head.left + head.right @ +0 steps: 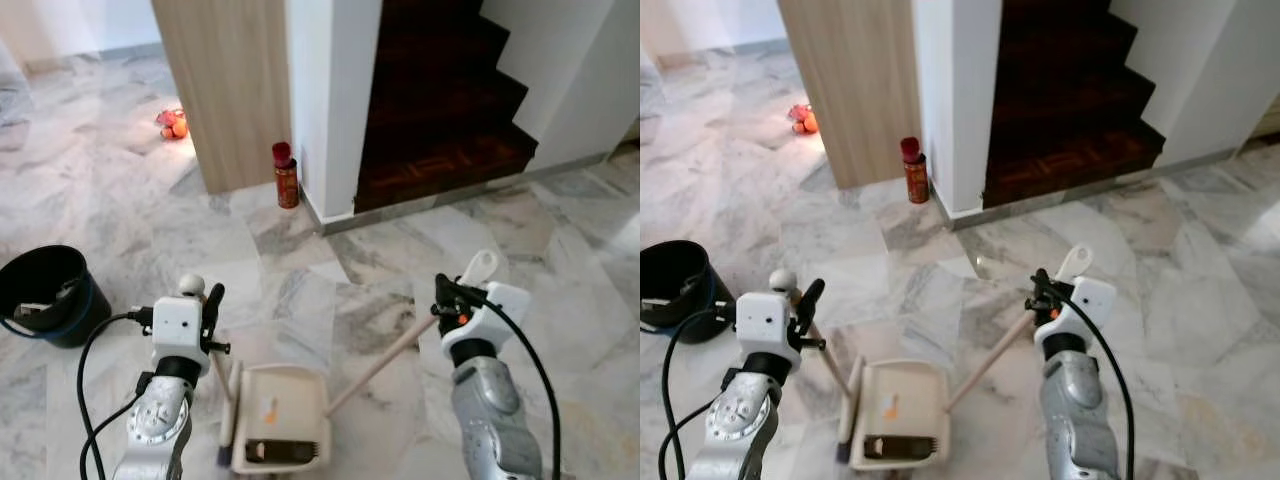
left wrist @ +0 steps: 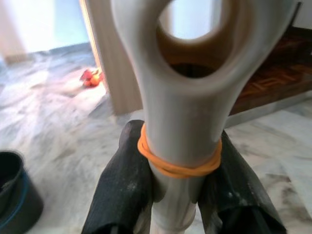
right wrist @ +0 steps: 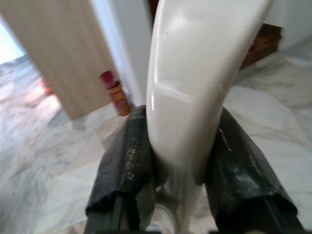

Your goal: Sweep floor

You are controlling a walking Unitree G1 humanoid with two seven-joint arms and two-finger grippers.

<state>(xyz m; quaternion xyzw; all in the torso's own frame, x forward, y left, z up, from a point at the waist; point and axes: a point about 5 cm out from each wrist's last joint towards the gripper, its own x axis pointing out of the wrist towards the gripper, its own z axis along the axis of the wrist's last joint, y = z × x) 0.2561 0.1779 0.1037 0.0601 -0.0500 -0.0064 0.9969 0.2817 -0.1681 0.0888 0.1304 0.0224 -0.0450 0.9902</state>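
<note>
A cream dustpan point(image 1: 278, 425) lies on the marble floor between my arms, with a small orange scrap and a dark strip inside it. Its long handle point(image 1: 385, 362) slants up to the right into my right gripper point(image 1: 457, 297), which is shut on it; the right wrist view has the black fingers point(image 3: 127, 165) pressed on both sides. My left gripper point(image 1: 202, 298) is shut on the broom handle point(image 2: 180, 122), which has a hanging loop and an orange rubber band. That stick point(image 1: 221, 385) runs down to a brush head point(image 1: 227, 440) at the dustpan's left edge.
A black bucket point(image 1: 45, 295) stands at the left. A red spray can point(image 1: 286, 175) sits by the wooden panel point(image 1: 230, 80) and white pillar point(image 1: 330, 100). Dark wooden stairs point(image 1: 440, 110) rise at the back right. An orange toy point(image 1: 172, 123) lies far left.
</note>
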